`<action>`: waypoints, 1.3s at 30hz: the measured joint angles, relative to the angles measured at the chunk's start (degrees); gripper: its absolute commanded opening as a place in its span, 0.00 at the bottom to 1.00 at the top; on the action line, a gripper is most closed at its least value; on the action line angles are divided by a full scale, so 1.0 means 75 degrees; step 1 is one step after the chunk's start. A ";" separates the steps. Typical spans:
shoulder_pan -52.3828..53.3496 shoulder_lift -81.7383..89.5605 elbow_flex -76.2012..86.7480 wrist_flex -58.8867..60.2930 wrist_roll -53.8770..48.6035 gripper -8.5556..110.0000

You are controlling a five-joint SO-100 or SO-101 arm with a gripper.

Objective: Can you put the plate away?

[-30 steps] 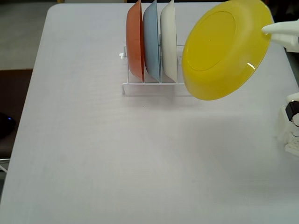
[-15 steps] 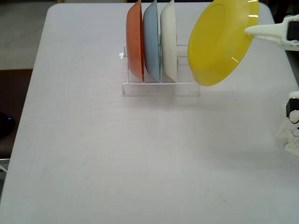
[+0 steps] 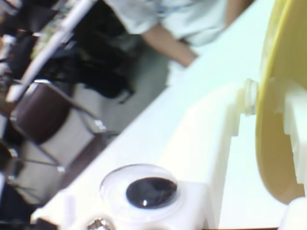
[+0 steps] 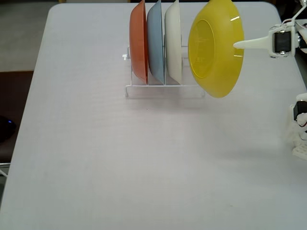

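the yellow plate [image 4: 213, 48] is held up on edge off the desk [image 4: 120, 158] in the fixed view, pinched at its right rim by the white hand [image 4: 238, 45], which is clamped shut on it. it's hanging right at the right end of the white wire rack [image 4: 163, 90], just beside the cream-white plate [image 4: 173, 40], with a blue plate [image 4: 155, 40] and an orange plate [image 4: 138, 40] racked further left. in the wrist view the plate's rim [image 3: 276, 96] is seen wedged between the white fingers [image 3: 225, 129].
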 measured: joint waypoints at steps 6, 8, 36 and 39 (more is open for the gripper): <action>0.0410 -0.0281 -0.0164 -0.0117 -0.0035 0.07; 0.0527 -0.0387 -0.0176 -0.0340 -0.0035 0.07; 0.2590 -0.3000 -0.0703 -0.2531 0.1699 0.07; 0.2777 -0.3316 -0.0703 -0.2590 0.1805 0.07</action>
